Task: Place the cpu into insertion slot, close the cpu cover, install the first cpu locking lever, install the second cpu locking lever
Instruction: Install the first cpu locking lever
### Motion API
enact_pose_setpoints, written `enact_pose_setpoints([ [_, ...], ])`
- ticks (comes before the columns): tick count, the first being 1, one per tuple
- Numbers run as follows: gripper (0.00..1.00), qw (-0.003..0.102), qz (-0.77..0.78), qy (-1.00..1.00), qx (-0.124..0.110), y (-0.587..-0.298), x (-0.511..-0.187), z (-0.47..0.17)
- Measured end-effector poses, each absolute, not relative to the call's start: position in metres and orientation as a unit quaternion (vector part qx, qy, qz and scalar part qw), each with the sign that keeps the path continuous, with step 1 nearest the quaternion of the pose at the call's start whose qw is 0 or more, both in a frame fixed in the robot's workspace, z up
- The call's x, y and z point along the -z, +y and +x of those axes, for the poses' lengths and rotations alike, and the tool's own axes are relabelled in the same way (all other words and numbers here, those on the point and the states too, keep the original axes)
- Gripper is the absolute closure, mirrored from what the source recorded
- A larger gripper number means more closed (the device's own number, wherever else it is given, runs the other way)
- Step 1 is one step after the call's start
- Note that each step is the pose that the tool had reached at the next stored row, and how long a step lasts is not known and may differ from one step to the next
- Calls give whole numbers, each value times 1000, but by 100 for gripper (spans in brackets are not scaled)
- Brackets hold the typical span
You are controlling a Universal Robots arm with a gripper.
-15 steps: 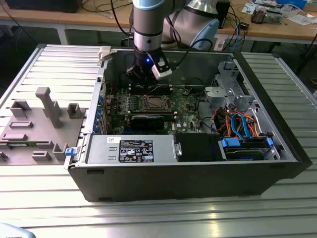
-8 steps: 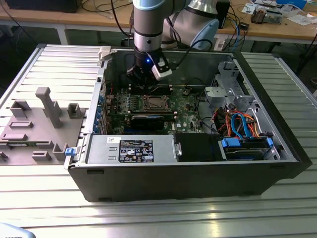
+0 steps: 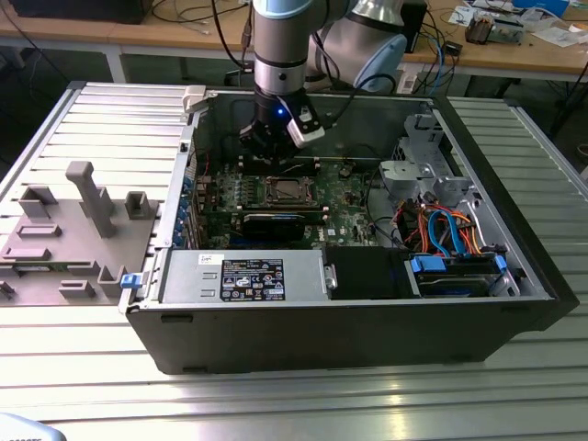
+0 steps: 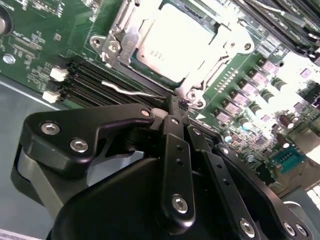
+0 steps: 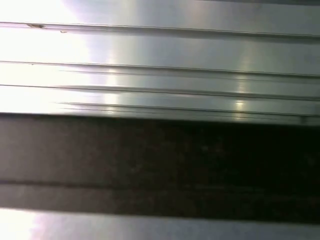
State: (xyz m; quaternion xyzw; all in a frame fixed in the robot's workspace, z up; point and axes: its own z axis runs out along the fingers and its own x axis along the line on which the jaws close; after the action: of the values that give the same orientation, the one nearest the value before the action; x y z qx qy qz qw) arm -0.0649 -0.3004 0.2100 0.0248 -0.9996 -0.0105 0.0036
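Inside the open computer case [image 3: 514, 303] lies the green board with the insertion slot [image 3: 286, 191]. In the second wrist view the cpu [image 4: 175, 37] sits in that slot with its bright silver top showing. The silvery cpu cover [image 4: 125, 45] lies flat around it. A thin wire locking lever [image 4: 127, 90] runs along the near side of the socket. My gripper [image 4: 176, 107] has its black fingers [image 4: 172, 150] pressed together, and their tips are at the end of that lever by the socket corner. In the exterior view my gripper [image 3: 266, 147] hangs just behind the socket.
Long black memory slots [image 4: 85, 80] lie beside the socket. A black card [image 3: 276, 225], the power supply [image 3: 243, 276] and a drive bay with blue and orange cables [image 3: 450, 239] crowd the case. A grey fixture [image 3: 73, 230] stands on the ribbed metal table [image 5: 160, 50].
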Motion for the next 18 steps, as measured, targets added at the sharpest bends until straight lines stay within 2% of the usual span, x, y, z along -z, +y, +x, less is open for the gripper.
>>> enact_pose_setpoints([
  [18, 89, 5, 25, -1000, 10, -300, -202, -39],
])
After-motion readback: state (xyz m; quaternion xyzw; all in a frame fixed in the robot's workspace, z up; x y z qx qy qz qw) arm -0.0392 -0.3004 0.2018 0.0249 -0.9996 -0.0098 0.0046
